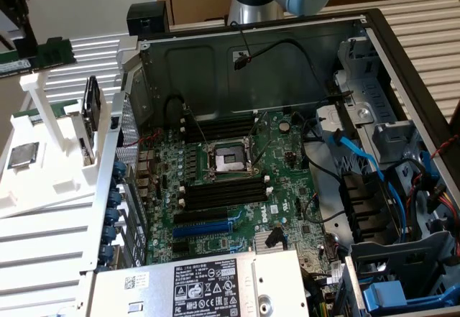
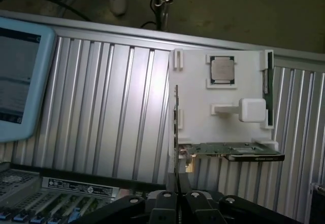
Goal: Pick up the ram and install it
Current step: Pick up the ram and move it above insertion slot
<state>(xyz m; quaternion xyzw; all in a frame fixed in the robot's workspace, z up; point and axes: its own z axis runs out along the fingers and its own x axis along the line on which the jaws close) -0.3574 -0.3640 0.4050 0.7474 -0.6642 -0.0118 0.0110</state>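
The ram is a thin green stick held in my gripper, lifted clear of a white holder. My gripper hovers over the ribbed table just short of the holder, fingers closed on the ram. In the exterior view the white holder sits at the exterior view's left of the open computer case, and a green strip lies along its far side. The motherboard has long black slots beside the processor socket.
A square silver processor chip and an expansion card also sit in the holder. The green stick at the back left is the ram in my gripper. A tablet rests on the table. Cables, a drive cage and the power supply crowd the case.
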